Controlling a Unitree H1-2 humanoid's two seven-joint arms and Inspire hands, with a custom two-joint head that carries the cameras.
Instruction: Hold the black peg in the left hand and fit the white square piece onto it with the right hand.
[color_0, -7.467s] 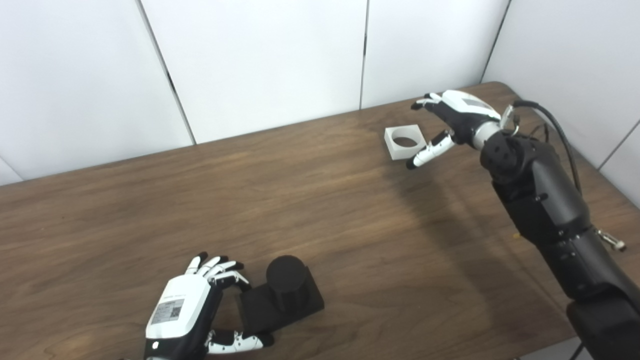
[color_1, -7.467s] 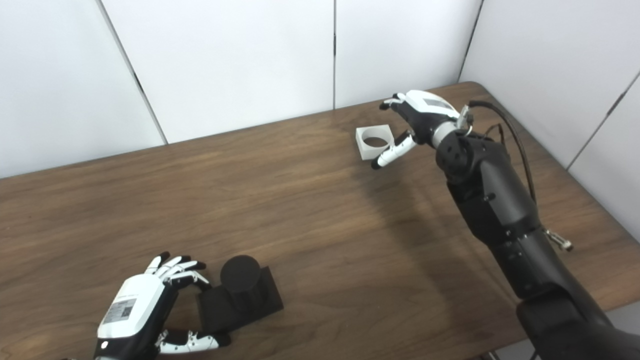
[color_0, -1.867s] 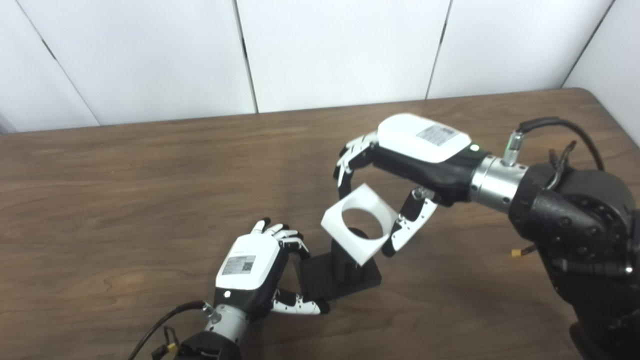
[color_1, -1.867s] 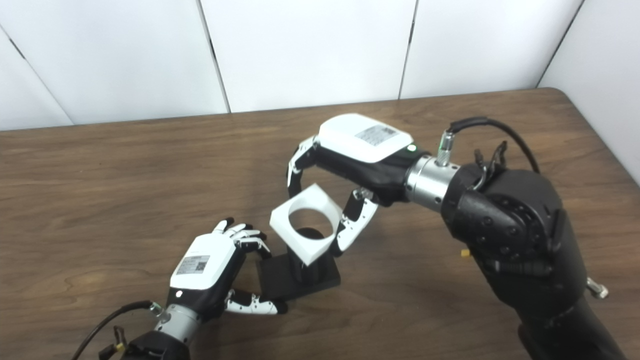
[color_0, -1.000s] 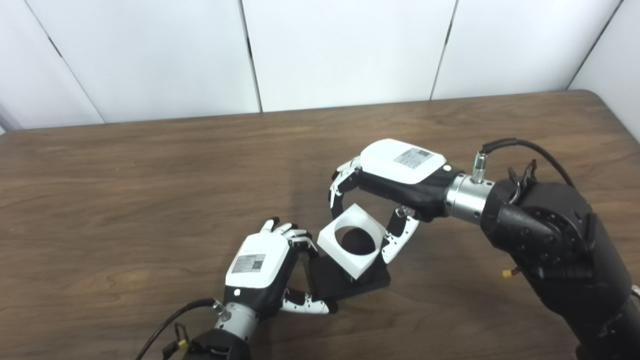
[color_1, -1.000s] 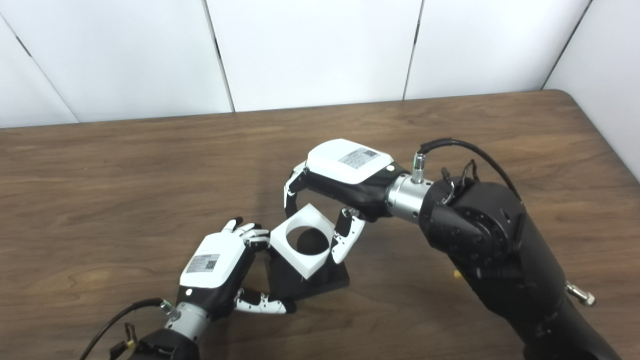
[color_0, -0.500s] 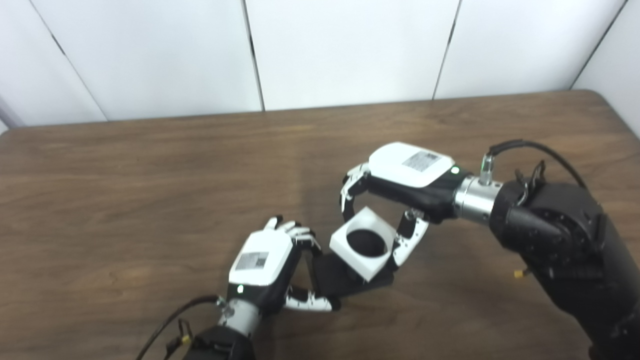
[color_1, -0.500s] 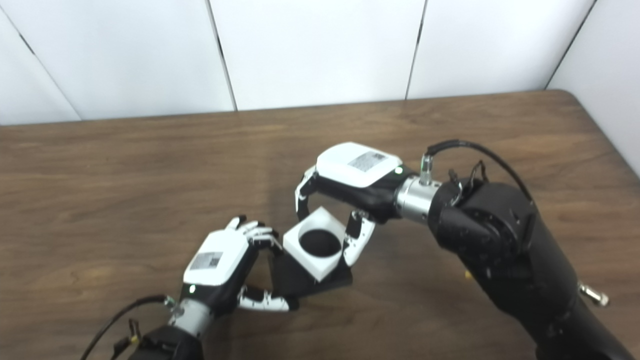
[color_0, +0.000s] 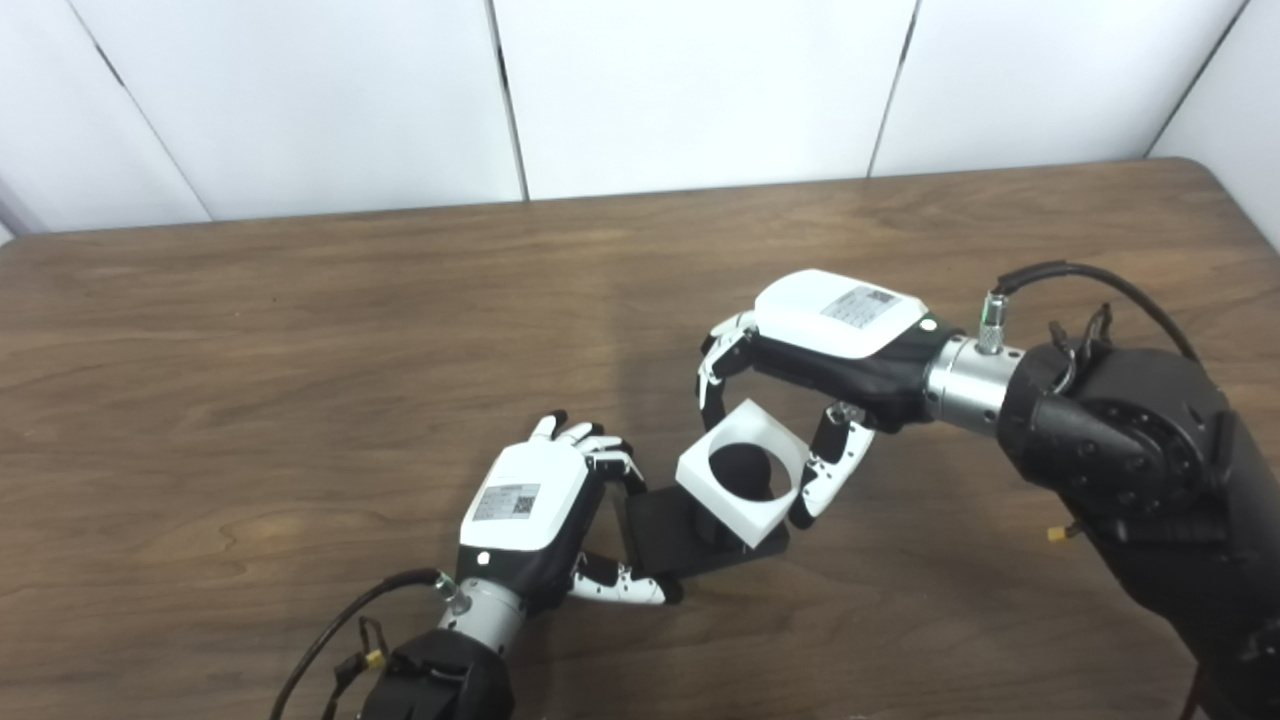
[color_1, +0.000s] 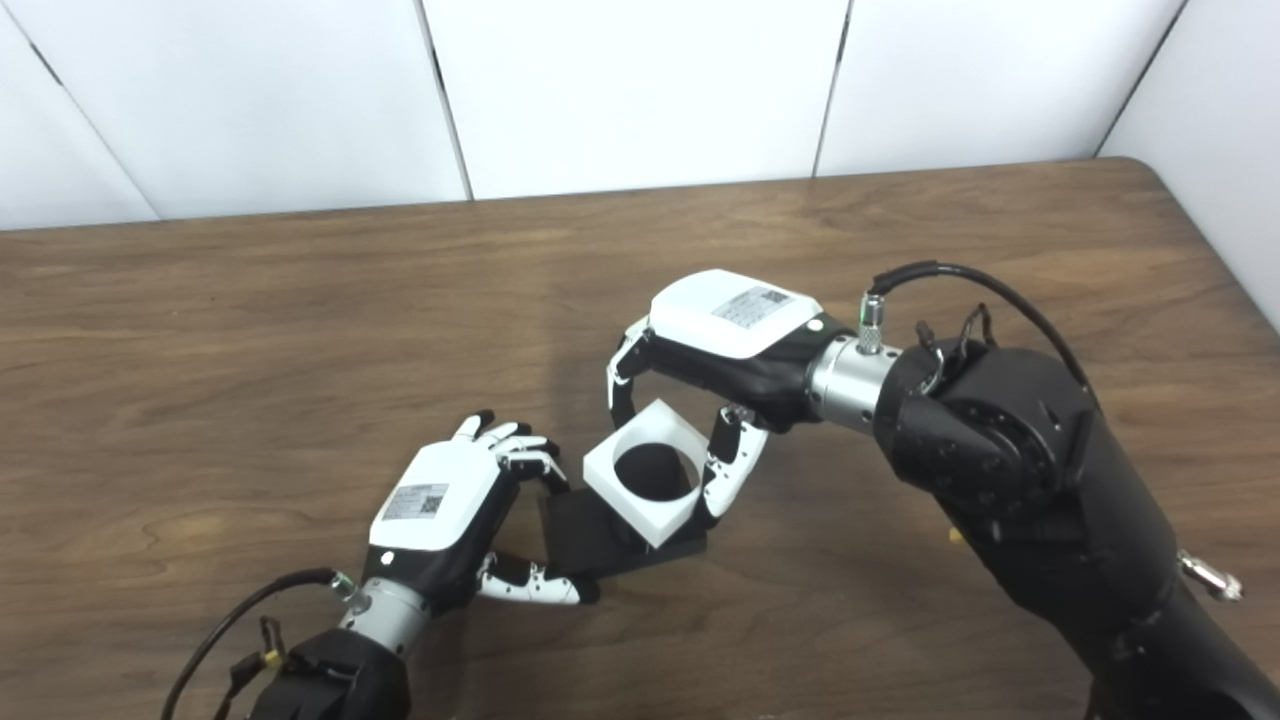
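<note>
The black peg (color_0: 738, 470) with its flat square base (color_0: 670, 535) is being gripped at the base's left edge by the left hand (color_0: 530, 520), near the front edge of the wooden tabletop (color_0: 300, 330), about midway along it. The white square piece (color_0: 742, 474) is being pinched between fingers (color_0: 715, 365) and thumb (color_0: 830, 470) of the right hand (color_0: 835, 335), tilted, with the peg top showing inside its round hole. How far it is seated cannot be told.
</note>
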